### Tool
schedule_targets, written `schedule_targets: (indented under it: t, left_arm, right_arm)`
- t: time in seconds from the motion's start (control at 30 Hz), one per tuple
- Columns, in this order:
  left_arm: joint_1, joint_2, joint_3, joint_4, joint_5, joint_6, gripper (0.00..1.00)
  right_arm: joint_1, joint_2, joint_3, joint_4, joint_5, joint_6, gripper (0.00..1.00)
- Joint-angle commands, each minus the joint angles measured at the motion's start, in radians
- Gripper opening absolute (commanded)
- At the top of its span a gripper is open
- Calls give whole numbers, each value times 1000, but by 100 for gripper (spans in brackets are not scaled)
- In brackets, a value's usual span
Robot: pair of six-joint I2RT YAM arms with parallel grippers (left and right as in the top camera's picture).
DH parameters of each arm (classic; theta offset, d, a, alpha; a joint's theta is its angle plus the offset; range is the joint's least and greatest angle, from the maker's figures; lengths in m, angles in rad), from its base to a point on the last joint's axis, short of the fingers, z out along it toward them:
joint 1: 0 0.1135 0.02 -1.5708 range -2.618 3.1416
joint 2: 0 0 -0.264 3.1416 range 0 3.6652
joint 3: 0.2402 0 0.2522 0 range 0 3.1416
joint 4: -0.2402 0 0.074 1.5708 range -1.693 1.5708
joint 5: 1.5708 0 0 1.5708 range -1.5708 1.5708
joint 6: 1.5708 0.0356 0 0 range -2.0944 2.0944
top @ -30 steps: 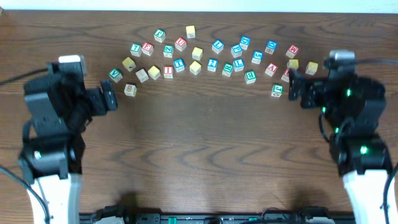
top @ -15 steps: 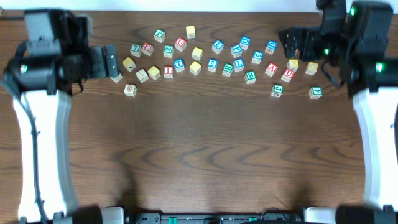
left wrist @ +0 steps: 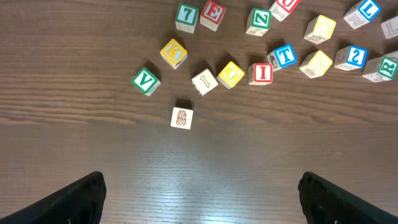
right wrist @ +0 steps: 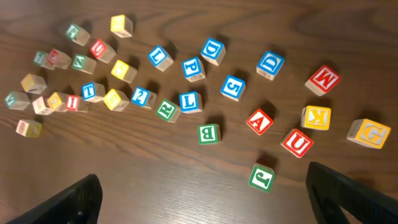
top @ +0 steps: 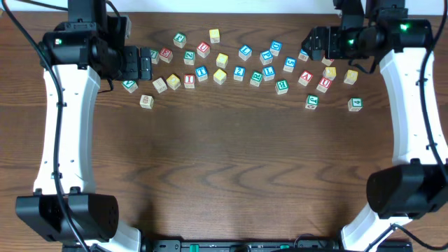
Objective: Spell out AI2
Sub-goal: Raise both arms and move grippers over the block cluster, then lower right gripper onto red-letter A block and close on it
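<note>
Lettered wooden blocks lie scattered along the far side of the table. The red A block [top: 305, 77] is at the right of the scatter and shows in the right wrist view [right wrist: 259, 121]. The red I block [top: 189, 80] is at the left and shows in the left wrist view [left wrist: 261, 73]. A blue 2 block [top: 239, 72] lies mid-row and also shows in the left wrist view [left wrist: 354, 56]. My left gripper [top: 143, 64] is open and empty, high over the left end of the blocks [left wrist: 202, 205]. My right gripper [top: 315, 45] is open and empty, high over the right end [right wrist: 205, 199].
A green J block [right wrist: 262, 177] and a green 4 block [top: 355, 103] sit apart, nearer than the right cluster. A pineapple-picture block [left wrist: 181, 117] and a green V block [left wrist: 145, 81] lie at the left. Bare wood fills the near half of the table [top: 231, 175].
Both arms sank a little and swung from the table's sides to its far edge. Both grippers now hover over the ends of the block scatter. The green 4 block came into view.
</note>
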State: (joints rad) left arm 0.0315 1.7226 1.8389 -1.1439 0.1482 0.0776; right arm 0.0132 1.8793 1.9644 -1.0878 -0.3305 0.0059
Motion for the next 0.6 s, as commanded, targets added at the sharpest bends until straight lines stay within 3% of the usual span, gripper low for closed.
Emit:
schedule_targets:
  t: [0.0, 0.33, 0.57]
  left_arm:
    - [0, 6, 26, 2, 2, -12, 97]
    - [0, 6, 26, 28, 2, -12, 98]
    - [0, 6, 26, 26, 2, -12, 98]
  right_arm:
    - [-3, 21, 18, 3, -21, -14, 99]
    - [11, 31, 18, 71, 13, -5, 99]
    - [33, 35, 18, 66, 193, 188, 95]
